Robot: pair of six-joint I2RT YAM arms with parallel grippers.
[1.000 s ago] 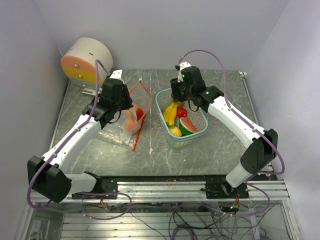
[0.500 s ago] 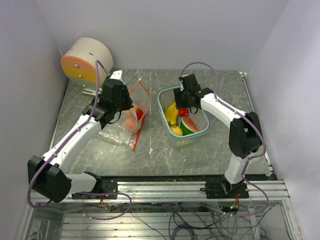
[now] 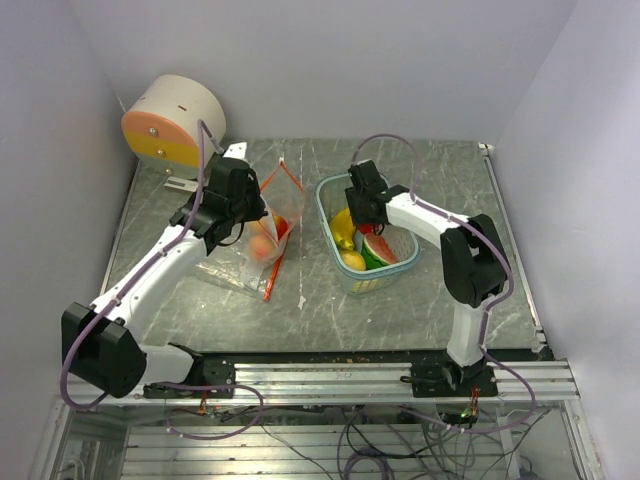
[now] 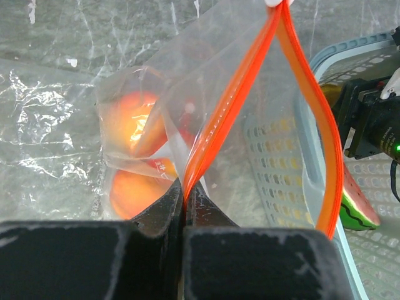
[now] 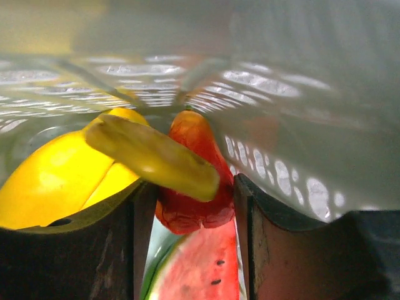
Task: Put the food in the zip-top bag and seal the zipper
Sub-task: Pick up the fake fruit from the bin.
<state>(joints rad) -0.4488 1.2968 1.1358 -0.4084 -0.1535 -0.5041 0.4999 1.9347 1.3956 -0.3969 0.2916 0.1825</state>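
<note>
A clear zip-top bag (image 3: pixel 272 232) with an orange zipper (image 4: pixel 232 106) lies left of centre, its mouth held up and open. Two orange-pink peaches (image 4: pixel 128 187) and a red piece sit inside it. My left gripper (image 4: pixel 185 187) is shut on the middle of the zipper edge. My right gripper (image 5: pixel 190 187) is down inside the pale blue basket (image 3: pixel 402 266), open, with its fingers on either side of a red piece (image 5: pixel 190 200). A yellow banana (image 5: pixel 56 181) lies to its left and across it. A watermelon slice (image 5: pixel 200 269) lies just below.
A round white and orange-pink drum (image 3: pixel 170 120) stands at the back left corner. A small white scrap (image 3: pixel 302 300) lies on the table in front of the bag. Walls close in on the left, back and right. The basket stands right beside the bag.
My right gripper has dropped down and a little left into the basket, and its arm has folded in. My left gripper still holds the bag's zipper edge, almost unmoved.
</note>
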